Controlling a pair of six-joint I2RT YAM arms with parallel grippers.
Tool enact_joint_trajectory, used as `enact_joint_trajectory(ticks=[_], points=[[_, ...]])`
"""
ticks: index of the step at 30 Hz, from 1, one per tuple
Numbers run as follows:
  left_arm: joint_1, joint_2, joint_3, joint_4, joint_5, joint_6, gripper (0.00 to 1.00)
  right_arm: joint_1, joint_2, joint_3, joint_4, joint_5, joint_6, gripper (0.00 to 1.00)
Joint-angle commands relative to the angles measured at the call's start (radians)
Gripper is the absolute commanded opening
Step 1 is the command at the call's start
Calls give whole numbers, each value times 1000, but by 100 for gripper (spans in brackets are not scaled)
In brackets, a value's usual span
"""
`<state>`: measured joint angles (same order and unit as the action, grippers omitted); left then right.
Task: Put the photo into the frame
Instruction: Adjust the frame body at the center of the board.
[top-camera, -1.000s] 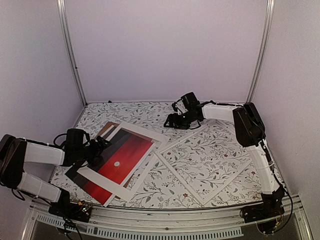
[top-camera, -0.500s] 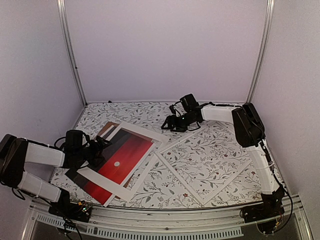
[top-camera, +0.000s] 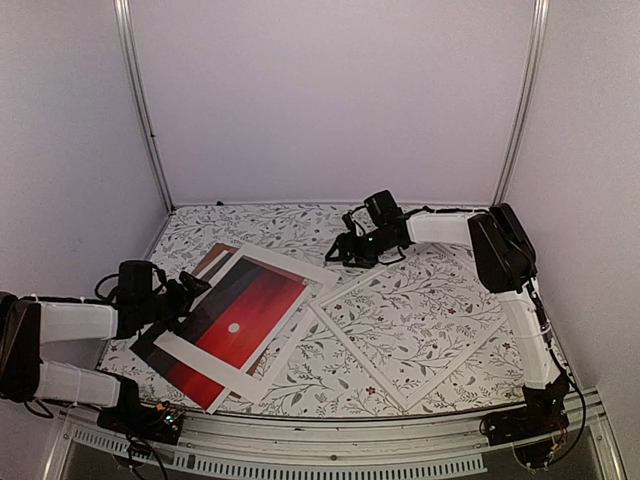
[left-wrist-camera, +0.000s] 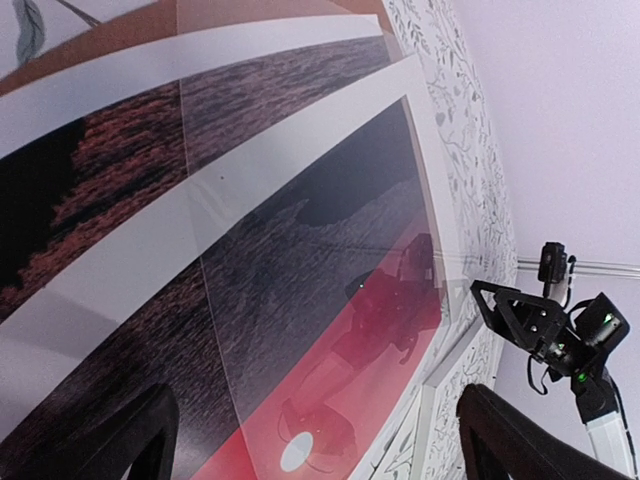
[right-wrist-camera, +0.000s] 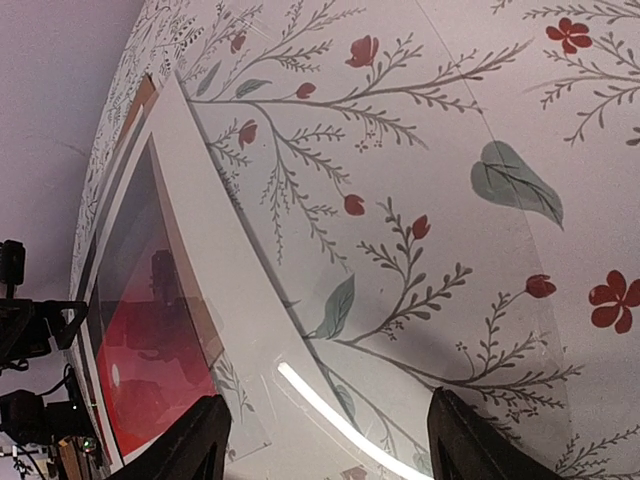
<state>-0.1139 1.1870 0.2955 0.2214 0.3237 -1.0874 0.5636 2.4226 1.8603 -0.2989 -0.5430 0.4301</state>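
- Photo (top-camera: 245, 310) at 9 o'clock on desk (top-camera: 260, 225): thin print, prob. light, floppy, easily creased.
- Best hold: its bare 8 o'clock edge; L pincer (top-camera: 197, 288) beside it, jaws wide, empty.
- White mat (top-camera: 283, 262) lies on top, blocking lift; brown board (top-camera: 210, 258) peeks out at 11.
- Frame (top-camera: 362, 360) at 3 o'clock; R pincer (top-camera: 340, 250) near its far corner, part-open, empty.

Plain pale lilac walls (top-camera: 330, 100), floral-patterned tabletop (top-camera: 270, 222)
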Motion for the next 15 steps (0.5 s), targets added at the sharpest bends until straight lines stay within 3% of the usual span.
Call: enact_joint_trajectory(ticks=[1,15], points=[[16,26,22,-35,0,78,100,-11,-70,-27,-23,77,-30,72],[14,13,61,-126,-73,240,99,-83,-344,-309,-46,299,-181,79]])
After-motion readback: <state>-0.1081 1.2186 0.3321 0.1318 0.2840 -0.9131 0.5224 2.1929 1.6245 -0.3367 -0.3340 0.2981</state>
